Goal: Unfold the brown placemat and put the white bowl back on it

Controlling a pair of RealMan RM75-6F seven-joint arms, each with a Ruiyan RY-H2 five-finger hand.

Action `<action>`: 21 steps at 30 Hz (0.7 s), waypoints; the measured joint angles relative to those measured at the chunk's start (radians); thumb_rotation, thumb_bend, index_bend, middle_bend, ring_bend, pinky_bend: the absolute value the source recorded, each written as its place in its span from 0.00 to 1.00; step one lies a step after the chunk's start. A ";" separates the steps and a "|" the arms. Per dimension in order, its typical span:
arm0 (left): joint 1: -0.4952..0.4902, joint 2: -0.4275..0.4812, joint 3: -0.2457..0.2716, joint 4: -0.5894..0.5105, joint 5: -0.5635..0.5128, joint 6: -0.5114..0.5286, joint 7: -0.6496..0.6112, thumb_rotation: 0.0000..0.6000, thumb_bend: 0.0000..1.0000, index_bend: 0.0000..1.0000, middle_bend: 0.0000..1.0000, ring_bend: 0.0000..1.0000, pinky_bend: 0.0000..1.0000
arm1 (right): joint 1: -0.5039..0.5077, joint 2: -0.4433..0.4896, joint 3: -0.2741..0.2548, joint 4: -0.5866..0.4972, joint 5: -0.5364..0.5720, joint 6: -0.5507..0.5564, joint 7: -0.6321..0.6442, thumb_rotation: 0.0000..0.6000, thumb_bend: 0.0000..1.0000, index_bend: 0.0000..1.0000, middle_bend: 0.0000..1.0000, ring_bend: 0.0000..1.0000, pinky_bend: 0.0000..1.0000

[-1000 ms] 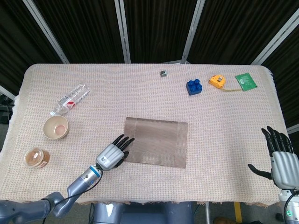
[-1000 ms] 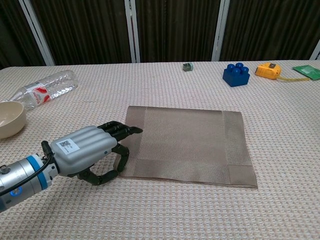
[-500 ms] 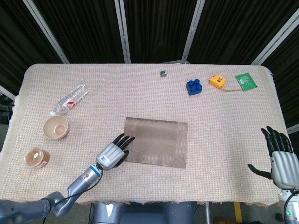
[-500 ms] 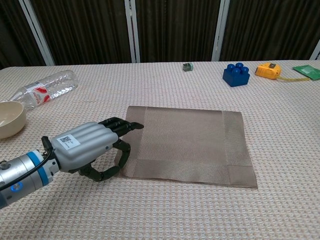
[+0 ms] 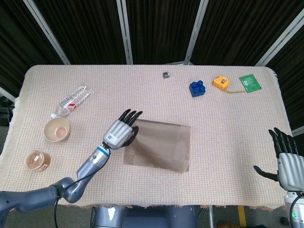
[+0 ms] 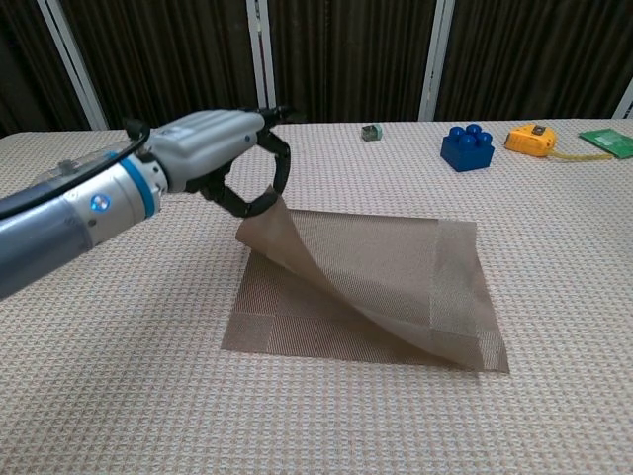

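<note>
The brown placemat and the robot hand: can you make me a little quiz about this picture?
1. True or false: the left robot hand is lifting one layer of the brown placemat off the table.
2. Which thing lies closest to the white bowl? A) the blue block B) the clear plastic bottle C) the yellow tape measure
3. Fill in: the right robot hand holds ____.

Key: 1 true; 2 B; 3 nothing
</note>
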 measured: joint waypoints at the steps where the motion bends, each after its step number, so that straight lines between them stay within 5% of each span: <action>1: -0.019 0.002 -0.032 -0.001 -0.042 -0.019 0.013 1.00 0.50 0.71 0.00 0.00 0.00 | 0.002 -0.002 0.002 0.003 0.009 -0.005 -0.002 1.00 0.00 0.02 0.00 0.00 0.00; 9: -0.155 -0.016 -0.209 0.098 -0.383 -0.134 0.099 1.00 0.50 0.73 0.00 0.00 0.00 | 0.017 -0.024 0.021 0.027 0.089 -0.033 -0.036 1.00 0.00 0.02 0.00 0.00 0.00; 18: -0.319 -0.089 -0.314 0.473 -0.639 -0.248 0.138 1.00 0.50 0.74 0.00 0.00 0.00 | 0.021 -0.029 0.037 0.046 0.141 -0.046 -0.046 1.00 0.00 0.02 0.00 0.00 0.00; 21: -0.356 -0.116 -0.328 0.590 -0.687 -0.280 0.132 1.00 0.40 0.57 0.00 0.00 0.00 | 0.022 -0.028 0.037 0.051 0.144 -0.050 -0.042 1.00 0.00 0.02 0.00 0.00 0.00</action>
